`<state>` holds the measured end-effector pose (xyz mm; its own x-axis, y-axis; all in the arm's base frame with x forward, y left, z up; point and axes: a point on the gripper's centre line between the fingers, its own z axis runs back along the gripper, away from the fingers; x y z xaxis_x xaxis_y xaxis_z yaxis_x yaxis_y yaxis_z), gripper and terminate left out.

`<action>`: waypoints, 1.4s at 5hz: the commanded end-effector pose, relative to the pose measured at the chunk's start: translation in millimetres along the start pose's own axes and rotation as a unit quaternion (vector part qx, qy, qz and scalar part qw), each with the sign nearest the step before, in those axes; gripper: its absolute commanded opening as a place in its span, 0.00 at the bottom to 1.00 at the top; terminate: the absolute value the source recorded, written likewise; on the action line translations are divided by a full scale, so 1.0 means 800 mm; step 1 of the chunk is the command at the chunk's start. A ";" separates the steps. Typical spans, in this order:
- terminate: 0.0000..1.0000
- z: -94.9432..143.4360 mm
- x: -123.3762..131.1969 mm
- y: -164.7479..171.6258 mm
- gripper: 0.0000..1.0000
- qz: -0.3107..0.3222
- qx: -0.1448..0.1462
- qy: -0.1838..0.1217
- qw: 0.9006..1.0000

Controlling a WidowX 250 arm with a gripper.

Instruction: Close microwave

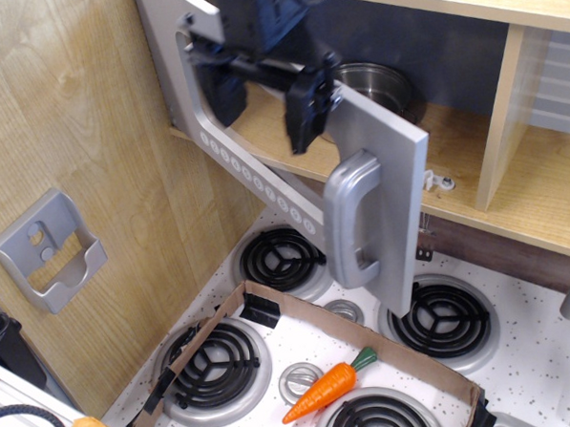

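The microwave's grey door [390,174] stands partly swung across the shelf opening, its outer face towards the camera. Its silver D-handle [350,220] is on the right panel, and a row of round white buttons [255,180] runs along the lower edge. My dark gripper [265,104] is at the door's clear window area near the top, its fingers [304,122] spread apart with nothing between them. One finger overlaps the upper left edge of the handle panel. The microwave's inside is mostly hidden behind the door.
A steel pot [385,79] sits on the wooden shelf behind the door. A grey holder [48,250] is on the left wall. Below are stove burners [436,317], a cardboard strip [368,338] and a toy carrot [323,388]. A wooden divider [505,116] stands at right.
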<state>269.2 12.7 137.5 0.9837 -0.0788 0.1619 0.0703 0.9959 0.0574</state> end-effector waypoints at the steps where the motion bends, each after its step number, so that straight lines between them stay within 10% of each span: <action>1: 0.00 0.013 0.043 -0.003 1.00 -0.014 -0.001 -0.054 0.998; 7: 0.00 0.009 0.098 -0.015 1.00 0.049 -0.010 -0.235 0.971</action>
<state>342.7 -4.4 133.5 0.8379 0.0092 0.5458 -0.0116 0.9999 0.0009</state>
